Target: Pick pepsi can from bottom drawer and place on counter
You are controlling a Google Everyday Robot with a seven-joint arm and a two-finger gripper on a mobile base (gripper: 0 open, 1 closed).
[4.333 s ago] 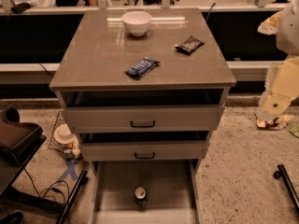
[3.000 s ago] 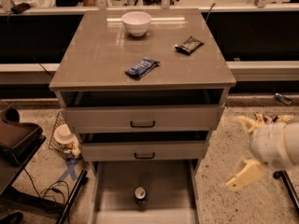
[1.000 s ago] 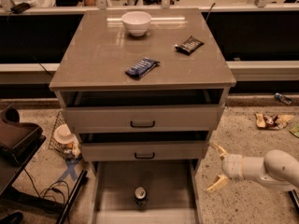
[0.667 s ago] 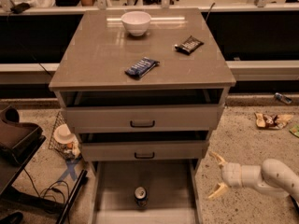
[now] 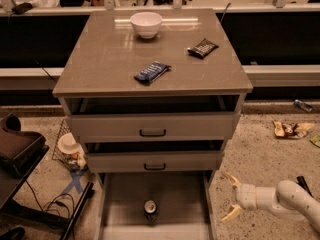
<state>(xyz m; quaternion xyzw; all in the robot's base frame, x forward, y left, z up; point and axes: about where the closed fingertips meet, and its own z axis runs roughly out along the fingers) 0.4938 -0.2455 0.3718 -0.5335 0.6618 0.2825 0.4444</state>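
We logged: small dark blue silver-topped soda can, upright mid-front in wide grey bottom drawer; pale tool, spread and empty, outside that drawer's right rail. We judged a sideways straddle from the right best.

A smooth, slightly glossy tan-grey finish is shown by the counter, where light is mirrored beside a white bowl with a glazed sheen. The blue snack wrapper and the black snack packet are seen as shiny film. The pepsi can is marked by a bright metal top, against the matt grey bottom drawer. The gripper, low at the right beside that drawer with fingers spread, is cased in smooth pale plastic, over a speckled stone floor.
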